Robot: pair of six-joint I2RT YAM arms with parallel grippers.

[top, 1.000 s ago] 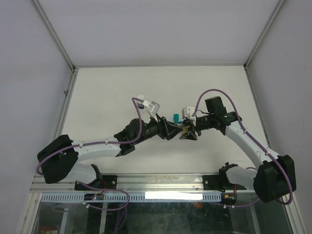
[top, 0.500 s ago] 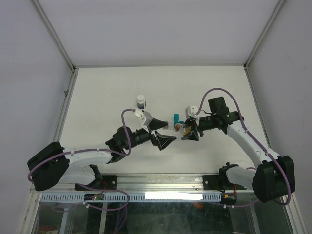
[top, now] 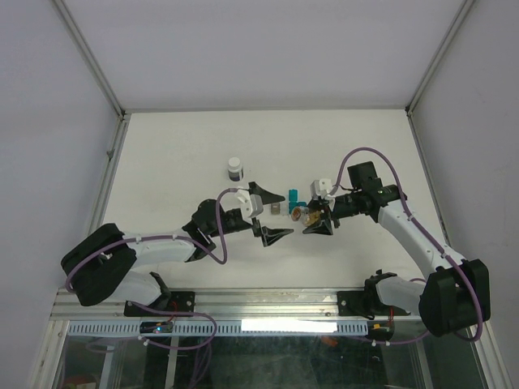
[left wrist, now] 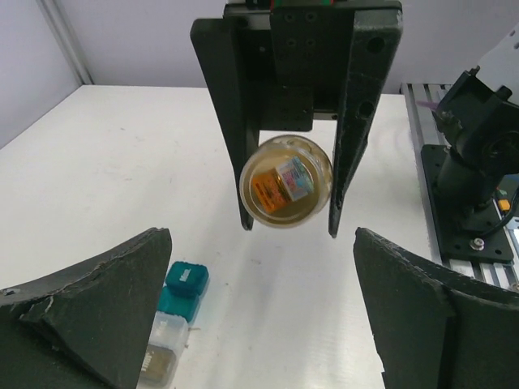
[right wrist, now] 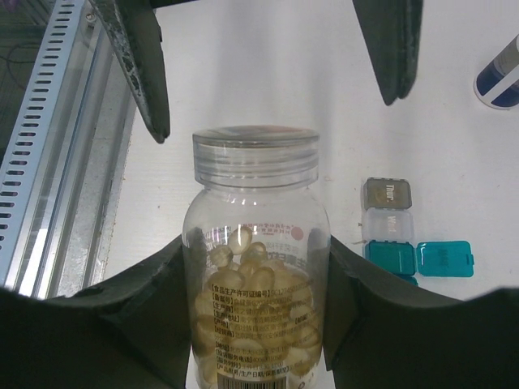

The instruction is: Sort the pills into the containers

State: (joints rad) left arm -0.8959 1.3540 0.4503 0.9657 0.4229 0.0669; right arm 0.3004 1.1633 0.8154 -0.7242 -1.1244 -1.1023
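Note:
A clear pill bottle (right wrist: 255, 275), full of pale yellow pills (right wrist: 243, 239), lies sideways in my right gripper (right wrist: 255, 279), which is shut on its body. Its clear screw cap (right wrist: 255, 156) points at my left gripper. In the top view the bottle (top: 303, 215) hangs well above the table. My left gripper (top: 266, 215) stands wide open a short way left of the cap, touching nothing. From the left wrist I see the bottle (left wrist: 285, 180) end-on. The containers sit in a short row: a teal one (right wrist: 391, 253) with its lid open, a clear one, then a grey one (right wrist: 388, 194).
A second small bottle (top: 235, 168) with a white cap and a dark band stands upright on the white table (top: 162, 162), behind the left arm. The containers (top: 284, 203) lie just behind the gap between the two grippers. Metal rails run along the table's near edge.
My left gripper was shut at the bottle's cap a second ago; it has opened wide and drawn back to the left. The right gripper and bottle have barely moved.

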